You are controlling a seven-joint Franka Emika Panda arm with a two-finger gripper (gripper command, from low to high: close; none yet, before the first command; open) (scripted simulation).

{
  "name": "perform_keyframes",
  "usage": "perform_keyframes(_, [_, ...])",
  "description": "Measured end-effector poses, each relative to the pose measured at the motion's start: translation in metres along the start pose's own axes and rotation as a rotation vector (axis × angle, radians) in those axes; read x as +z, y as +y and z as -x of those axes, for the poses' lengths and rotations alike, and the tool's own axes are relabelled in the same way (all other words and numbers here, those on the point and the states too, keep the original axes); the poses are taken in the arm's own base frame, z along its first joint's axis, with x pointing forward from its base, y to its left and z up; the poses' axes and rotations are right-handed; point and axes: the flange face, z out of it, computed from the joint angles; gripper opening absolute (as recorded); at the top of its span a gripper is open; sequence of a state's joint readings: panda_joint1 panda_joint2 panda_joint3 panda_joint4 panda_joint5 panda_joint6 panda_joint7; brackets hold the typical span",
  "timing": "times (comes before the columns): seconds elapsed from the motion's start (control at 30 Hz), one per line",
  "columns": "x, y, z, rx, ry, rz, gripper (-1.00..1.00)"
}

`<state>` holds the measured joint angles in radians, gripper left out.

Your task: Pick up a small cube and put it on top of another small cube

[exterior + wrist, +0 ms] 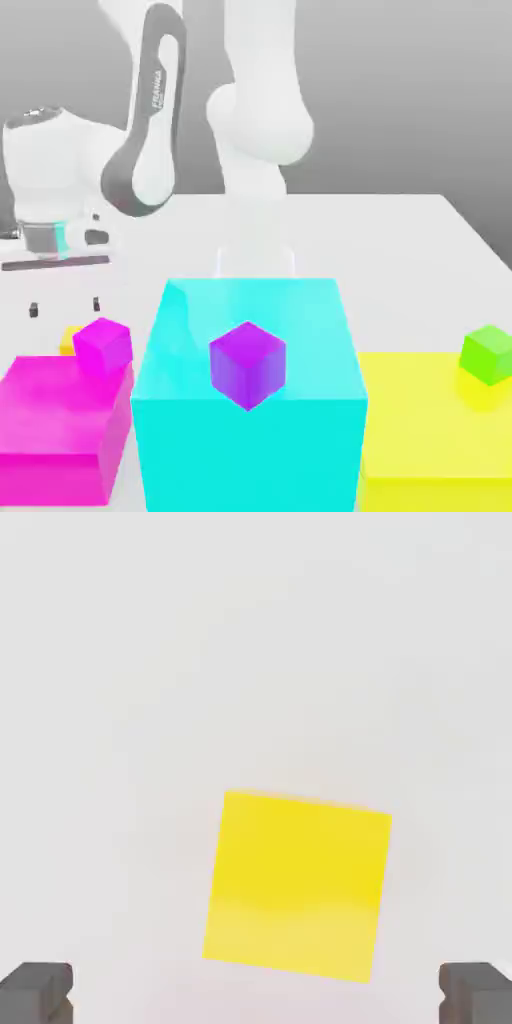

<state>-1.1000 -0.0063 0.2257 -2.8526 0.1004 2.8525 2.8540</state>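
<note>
White table (420,240), big cyan block (250,400) at centre, big yellow block (430,430) carrying small green cube (487,354), big magenta block (60,420) carrying small magenta cube (103,345), fingers (65,307) spread wide above small yellow-orange cube (297,884) on table behind magenta block

Yellow cube (297,885) lies flat on the tabletop (250,642); green cube (487,353) sits atop the yellow block (420,420), at three o'clock.
</note>
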Motion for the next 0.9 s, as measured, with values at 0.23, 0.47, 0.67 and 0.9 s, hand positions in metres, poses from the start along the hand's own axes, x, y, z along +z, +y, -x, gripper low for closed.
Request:
perform_keyframes(0.23, [0.011,0.011,0.004,0.004,-0.011,0.071,0.00])
perform_keyframes(0.47, [0.026,0.015,0.005,0.011,-0.007,0.113,0.00])
perform_keyframes(0.67, [0.041,0.016,0.003,0.015,0.005,0.123,0.00])
perform_keyframes(0.9, [0.057,0.014,-0.001,0.017,0.019,0.104,0.00])
